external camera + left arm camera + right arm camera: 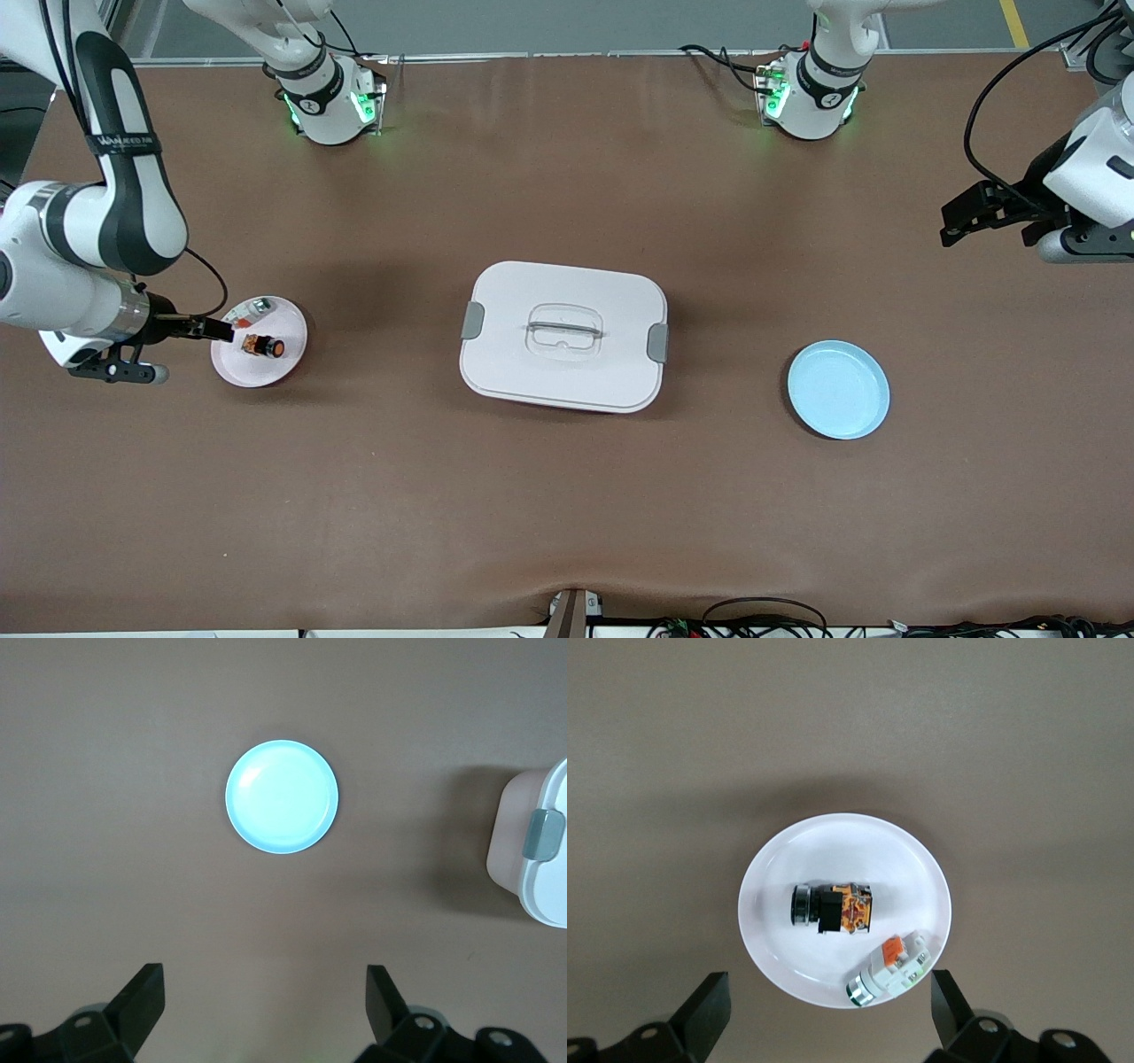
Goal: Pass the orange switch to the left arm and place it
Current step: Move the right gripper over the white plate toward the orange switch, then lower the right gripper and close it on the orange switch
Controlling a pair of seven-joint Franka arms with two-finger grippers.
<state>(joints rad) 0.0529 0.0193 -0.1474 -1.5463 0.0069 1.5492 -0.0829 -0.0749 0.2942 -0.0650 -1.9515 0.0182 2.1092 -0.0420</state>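
Observation:
The orange switch (263,346) lies on its side on a small pink plate (257,372) toward the right arm's end of the table. In the right wrist view the switch (833,908) shows its black body and orange block end at the middle of the plate (833,850). My right gripper (213,330) is open and empty over the plate's edge; in its wrist view (828,1005) the jaws stand wide apart. The white box (563,335) sits closed at the table's middle. My left gripper (961,217) waits open and empty in the air at the left arm's end (266,1001).
A small silver-and-clear part (252,310) with an orange bit (890,970) lies on the same pink plate, beside the switch. A blue plate (838,389) sits between the box and the left arm's end; it shows in the left wrist view (282,796) with a box corner (540,846).

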